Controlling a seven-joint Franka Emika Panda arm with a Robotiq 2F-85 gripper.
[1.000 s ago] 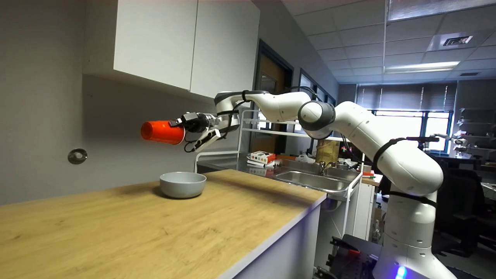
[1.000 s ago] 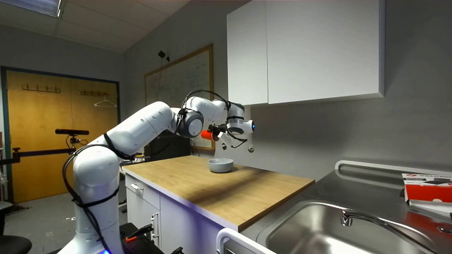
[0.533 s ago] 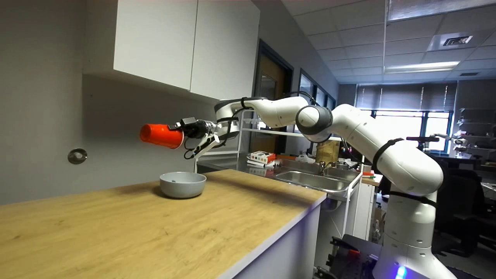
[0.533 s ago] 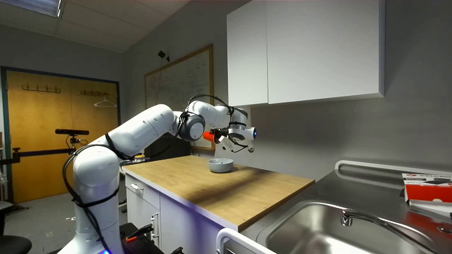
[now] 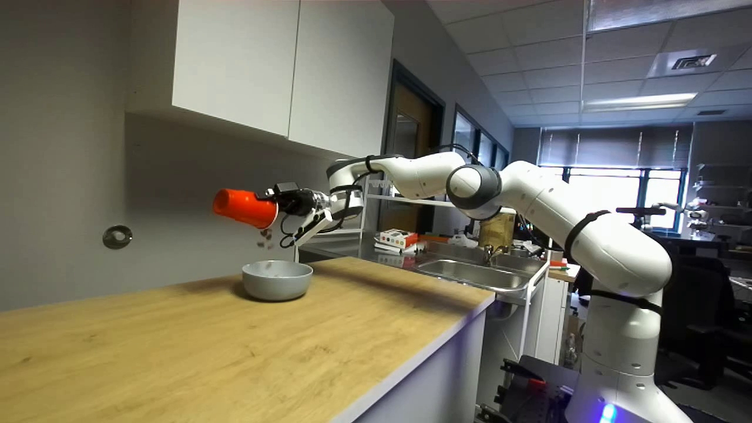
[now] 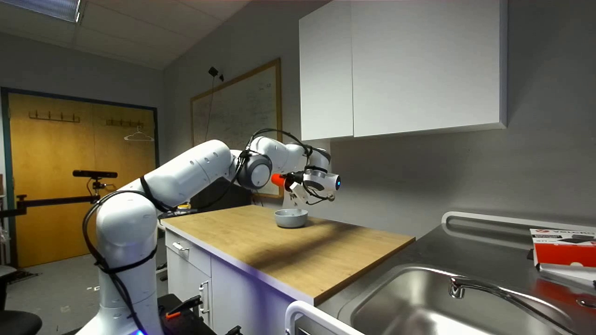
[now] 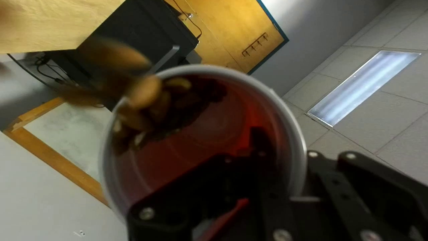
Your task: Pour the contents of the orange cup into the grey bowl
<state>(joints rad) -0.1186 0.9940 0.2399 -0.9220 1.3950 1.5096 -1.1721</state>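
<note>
If you steepen the tilt in one quick go, the bank of brown pieces (image 7: 158, 108) inside the orange cup (image 5: 242, 207) could let go at once and bounce over the wall of the grey bowl (image 5: 277, 285); that's my main worry. Second risk is drift: in both exterior views the falling pieces (image 5: 265, 234) have a clear drop before the bowl, so a sideways move mid-pour would likely put some on the wood-look counter (image 5: 247, 346). Third is slip: your gripper (image 5: 268, 195) is closed onto the cup's wall at the rim, going by the wrist view with one finger inside the mouth and one outside, so a jerk might twist the cup in that pinch. Cup hangs in the air, mouth above the bowl, held by nothing but the gripper. It's turned on its side, base raised, mouth facing back at the gripper and dipped a bit below level. Outside plain orange-red, inside dark red, rim pale. I'd call it mid-pour: pieces crowd the low lip, some blurred in flight. You can't see the bowl's floor here, so no word on what's landed.
</note>
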